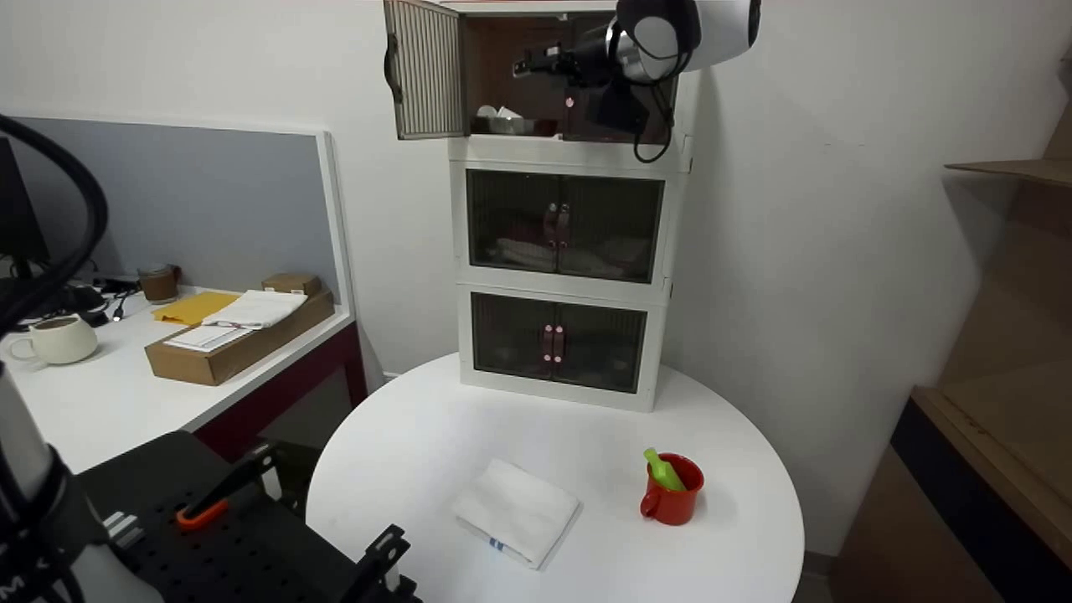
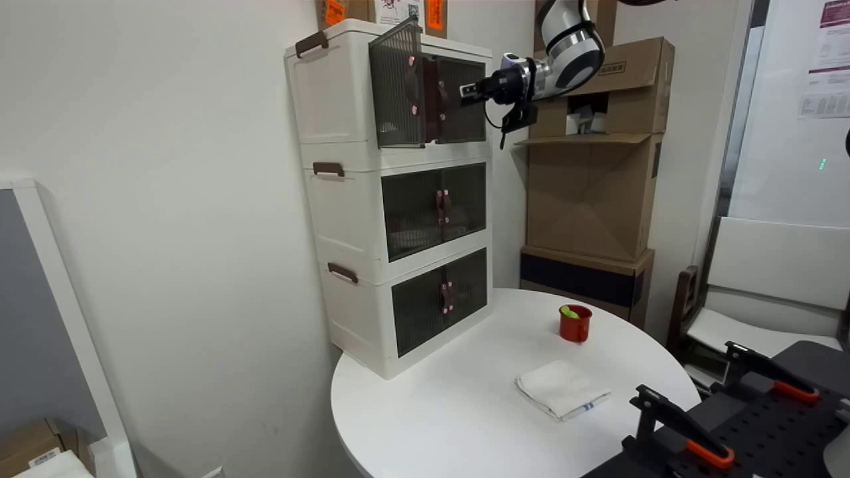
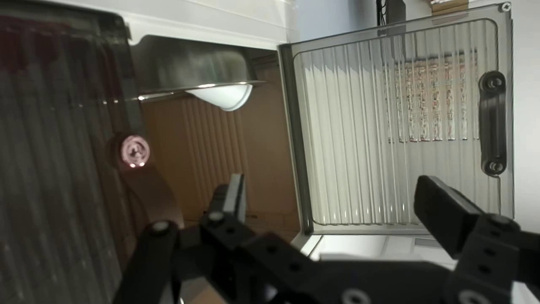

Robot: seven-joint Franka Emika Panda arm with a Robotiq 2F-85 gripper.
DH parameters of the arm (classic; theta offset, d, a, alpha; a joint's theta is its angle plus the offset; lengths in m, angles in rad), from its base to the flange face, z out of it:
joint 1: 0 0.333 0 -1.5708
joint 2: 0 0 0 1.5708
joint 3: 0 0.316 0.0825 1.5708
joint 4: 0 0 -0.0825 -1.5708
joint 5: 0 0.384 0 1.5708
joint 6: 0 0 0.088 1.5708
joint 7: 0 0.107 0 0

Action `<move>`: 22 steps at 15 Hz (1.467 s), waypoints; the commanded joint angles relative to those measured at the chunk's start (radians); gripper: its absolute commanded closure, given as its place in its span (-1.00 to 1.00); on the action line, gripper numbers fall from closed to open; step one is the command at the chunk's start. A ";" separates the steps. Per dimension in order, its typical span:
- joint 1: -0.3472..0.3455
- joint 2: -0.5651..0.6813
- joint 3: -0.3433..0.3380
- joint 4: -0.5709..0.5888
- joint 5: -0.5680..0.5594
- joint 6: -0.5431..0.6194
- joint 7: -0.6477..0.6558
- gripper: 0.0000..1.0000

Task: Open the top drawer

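Note:
The top drawer is the highest compartment of the white tower cabinet. Its smoky ribbed front has two hinged panels. One panel (image 1: 427,79) stands swung wide open; it also shows in an exterior view (image 2: 397,93) and the wrist view (image 3: 350,139). The other panel (image 3: 55,160) is shut, with a brown handle (image 3: 147,190). A metal bowl (image 3: 194,63) with a white item (image 3: 228,97) sits inside. The wrist picture stands upside down. My gripper (image 1: 523,65) is in front of the compartment, also seen in an exterior view (image 2: 463,94); its fingers (image 3: 331,192) are apart with nothing between them.
Below are the middle compartment (image 1: 511,222) and lowest compartment (image 1: 511,339), both shut. A red mug (image 1: 674,502) with a green item and a folded white cloth (image 1: 515,511) lie on the round table (image 1: 402,469). Cardboard boxes (image 2: 584,199) stand beside the cabinet.

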 commanded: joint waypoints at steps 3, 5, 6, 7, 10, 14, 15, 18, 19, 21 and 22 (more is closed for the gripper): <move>-0.007 -0.003 0.011 0.043 -0.037 0.038 0.044 -1.00; -0.006 -0.017 0.004 0.042 -0.053 0.069 0.055 -1.00; -0.008 -0.022 0.002 0.039 -0.060 0.088 0.062 -1.00; -0.011 -0.028 0.002 0.037 -0.062 0.108 0.066 -1.00; -0.022 -0.030 0.002 0.043 -0.066 0.151 0.075 -1.00; -0.025 -0.008 0.012 0.069 -0.078 0.165 0.081 -1.00; -0.026 -0.003 0.016 0.074 -0.077 0.163 0.080 -1.00; -0.019 0.016 0.026 0.093 -0.078 0.164 0.077 -1.00; -0.016 0.021 0.031 0.099 -0.077 0.169 0.072 -1.00; -0.006 0.028 0.037 0.109 -0.080 0.186 0.064 -1.00; -0.001 0.033 0.040 0.115 -0.083 0.198 0.059 -1.00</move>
